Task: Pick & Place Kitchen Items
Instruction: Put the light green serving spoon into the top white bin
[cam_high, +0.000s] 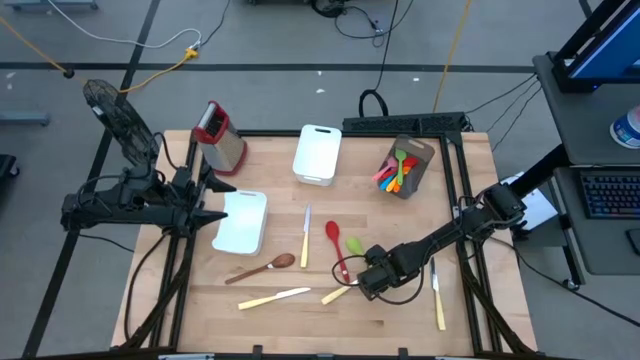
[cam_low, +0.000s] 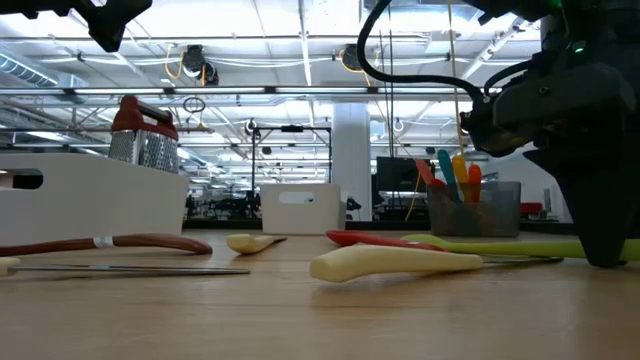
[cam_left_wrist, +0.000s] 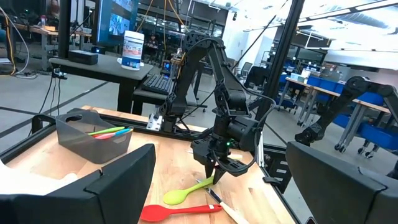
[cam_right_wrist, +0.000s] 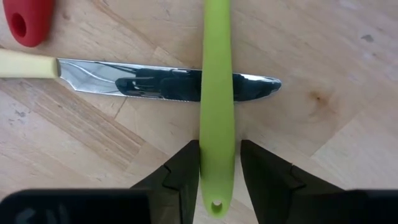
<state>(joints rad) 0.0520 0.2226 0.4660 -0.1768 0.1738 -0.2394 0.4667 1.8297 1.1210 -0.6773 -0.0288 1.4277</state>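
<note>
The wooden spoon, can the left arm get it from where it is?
Probably yes. The wooden spoon lies bare on the table, apart from the other utensils. The left hand waits open just behind it, beside the white tub. The right hand is busy with the green spoon.

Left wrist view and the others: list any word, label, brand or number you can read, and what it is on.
No text can be read.
White canister with blue label on the dark desk: print too small.
Blue monitor screen behind it: content blurred.
Red-topped metal grater, white rectangular tubs, cream-handled knife, green silicone spoon: no markings visible.
</note>
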